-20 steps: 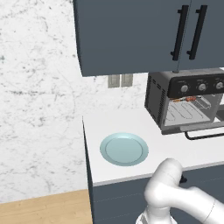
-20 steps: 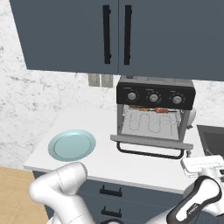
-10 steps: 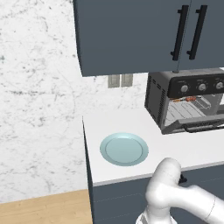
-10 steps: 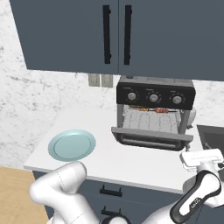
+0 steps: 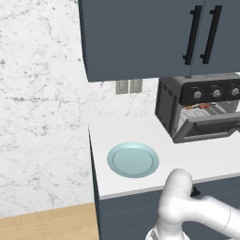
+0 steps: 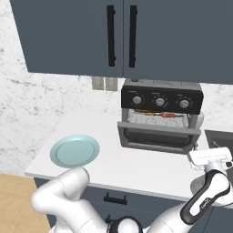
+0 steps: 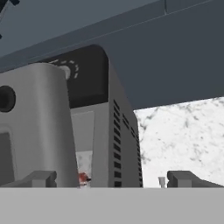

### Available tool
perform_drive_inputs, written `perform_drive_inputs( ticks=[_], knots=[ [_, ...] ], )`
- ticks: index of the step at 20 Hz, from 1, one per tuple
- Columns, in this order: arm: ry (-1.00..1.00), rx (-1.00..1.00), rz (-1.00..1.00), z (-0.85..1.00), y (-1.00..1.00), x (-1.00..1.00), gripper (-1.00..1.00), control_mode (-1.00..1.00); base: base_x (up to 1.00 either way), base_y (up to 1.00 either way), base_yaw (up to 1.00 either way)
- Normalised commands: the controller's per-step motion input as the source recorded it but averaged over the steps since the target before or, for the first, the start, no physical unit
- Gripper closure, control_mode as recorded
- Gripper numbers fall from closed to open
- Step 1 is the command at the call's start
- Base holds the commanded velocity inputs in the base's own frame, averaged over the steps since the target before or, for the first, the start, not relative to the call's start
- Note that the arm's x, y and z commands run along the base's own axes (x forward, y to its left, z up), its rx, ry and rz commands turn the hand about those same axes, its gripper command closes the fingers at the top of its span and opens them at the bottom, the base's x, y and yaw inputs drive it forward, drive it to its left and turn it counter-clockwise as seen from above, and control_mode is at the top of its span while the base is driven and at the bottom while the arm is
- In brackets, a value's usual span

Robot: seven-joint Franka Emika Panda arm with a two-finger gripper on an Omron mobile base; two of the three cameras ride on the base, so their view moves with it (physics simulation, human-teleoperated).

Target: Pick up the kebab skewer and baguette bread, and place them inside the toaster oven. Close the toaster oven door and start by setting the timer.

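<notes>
In the left base view, the toaster oven (image 5: 199,108) sits on the white counter (image 5: 140,133) at the right side of the frame, under the dark blue cabinets (image 5: 154,37). Its door (image 5: 206,127) hangs partly raised, not flat down and not shut. A bit of red food, likely the kebab skewer (image 5: 202,106), shows on the rack in the gap. A pale blue plate (image 5: 133,159) lies bare in the lower middle, probably because the food has gone into the oven.

In the right base view, the oven is in the middle right. The skewer (image 6: 166,115) lies across the rack behind the tilted door (image 6: 158,135). I cannot tell if the bread is in there. The gripper (image 6: 210,158) is at the lower right, near the door's right end and below it, maybe to push the door up.

In the hand view, the camera looks up at the oven's vented side. The finger tips (image 7: 37,178) sit wide apart at the bottom with nothing between them, so the hand is let go and empty. A red speck (image 7: 83,177) peeks out low down.
</notes>
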Motion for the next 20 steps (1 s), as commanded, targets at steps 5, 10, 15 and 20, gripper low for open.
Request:
perform_drive_inputs(
  ticks=[5, 10, 15, 20],
  knots=[
    [-0.01, 0.0, 0.0, 0.0, 0.02, 0.37, -1.0, -1.0, 0.0, 0.0, 0.0],
    [0.0, 0.0, 0.0, 0.0, 0.04, 0.35, -1.0, -1.0, 0.0, 0.0, 0.0],
    [0.0, 0.0, 0.0, 0.0, 0.01, 0.25, -1.0, -1.0, 0.0, 0.0, 0.0],
    [0.0, 0.0, 0.0, 0.0, 0.0, 0.08, -1.0, -1.0, 0.0, 0.0, 0.0]
  ],
)
